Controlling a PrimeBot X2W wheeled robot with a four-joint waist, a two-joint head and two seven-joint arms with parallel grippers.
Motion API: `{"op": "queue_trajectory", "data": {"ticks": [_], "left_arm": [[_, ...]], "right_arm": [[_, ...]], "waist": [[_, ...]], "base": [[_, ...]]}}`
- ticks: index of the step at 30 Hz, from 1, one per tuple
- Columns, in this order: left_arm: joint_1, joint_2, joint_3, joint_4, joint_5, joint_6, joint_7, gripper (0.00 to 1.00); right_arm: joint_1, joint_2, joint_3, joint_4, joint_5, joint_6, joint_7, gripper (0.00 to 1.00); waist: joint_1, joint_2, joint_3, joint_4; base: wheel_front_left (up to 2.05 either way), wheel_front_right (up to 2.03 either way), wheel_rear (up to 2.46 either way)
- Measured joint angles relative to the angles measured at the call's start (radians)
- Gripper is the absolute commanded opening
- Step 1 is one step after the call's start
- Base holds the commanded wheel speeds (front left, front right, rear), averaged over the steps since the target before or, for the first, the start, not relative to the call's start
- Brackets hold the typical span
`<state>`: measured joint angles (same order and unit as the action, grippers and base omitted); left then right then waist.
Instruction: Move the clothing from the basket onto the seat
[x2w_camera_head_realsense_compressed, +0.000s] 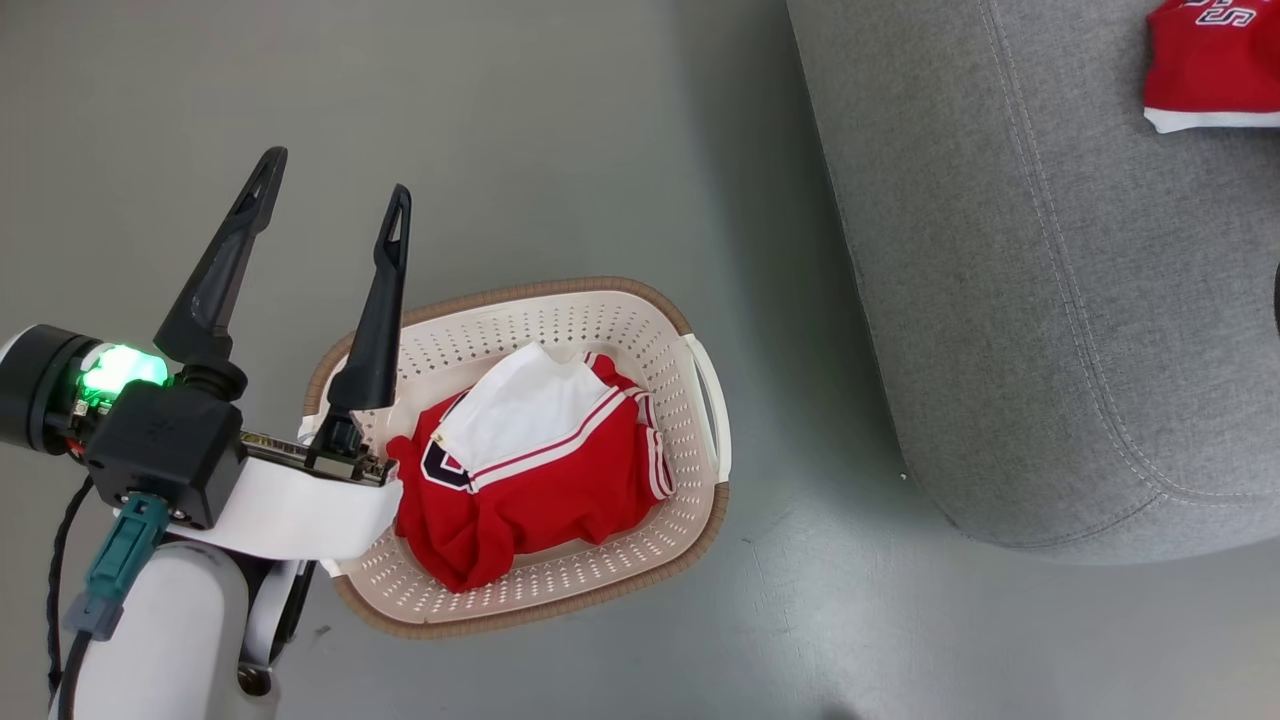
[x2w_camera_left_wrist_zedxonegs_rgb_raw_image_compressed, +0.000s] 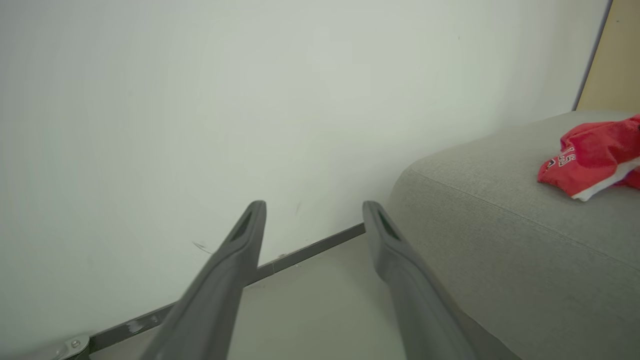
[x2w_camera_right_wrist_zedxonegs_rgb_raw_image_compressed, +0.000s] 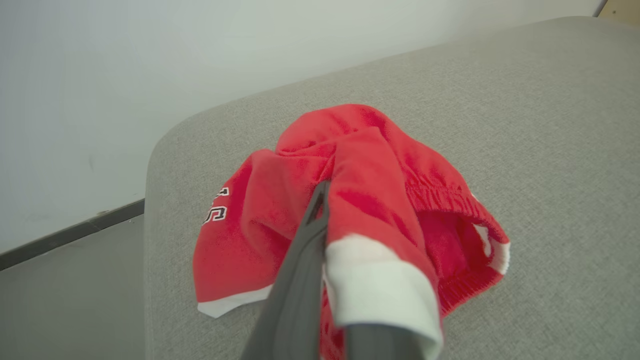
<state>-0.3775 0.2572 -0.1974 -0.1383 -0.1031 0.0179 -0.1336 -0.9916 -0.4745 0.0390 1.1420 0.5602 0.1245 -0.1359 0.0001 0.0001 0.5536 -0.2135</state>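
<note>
At your lower left, the left gripper hangs by the basket rim, fingers spread, prob. staged for the jersey lying inside. Farther off, the right gripper, fingers pinching the shorts, has them resting on the seat, so release looks due.

Grey floor bearing cream basket and grey sofa, red garment, perhaps shorts, on the sofa

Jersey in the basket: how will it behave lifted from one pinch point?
Probably floppy: the jersey lies crumpled in folds in the basket, so it should drape and hang. Likely light, being thin cloth. The shorts on the seat slump alike.
</note>
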Motion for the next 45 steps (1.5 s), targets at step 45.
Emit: {"op": "queue_trajectory", "data": {"ticks": [45], "left_arm": [[0.003, -0.065, 0.027, 0.121, -0.053, 0.035, -0.105, 1.00]], "right_arm": [[0.342, -0.118, 0.164, -0.347, 0.298, 0.000, 0.233, 1.00]], "waist": [[0.0000, 0.0000, -0.069, -0.099]], "base": [[0.00, 0.00, 0.00]]}}
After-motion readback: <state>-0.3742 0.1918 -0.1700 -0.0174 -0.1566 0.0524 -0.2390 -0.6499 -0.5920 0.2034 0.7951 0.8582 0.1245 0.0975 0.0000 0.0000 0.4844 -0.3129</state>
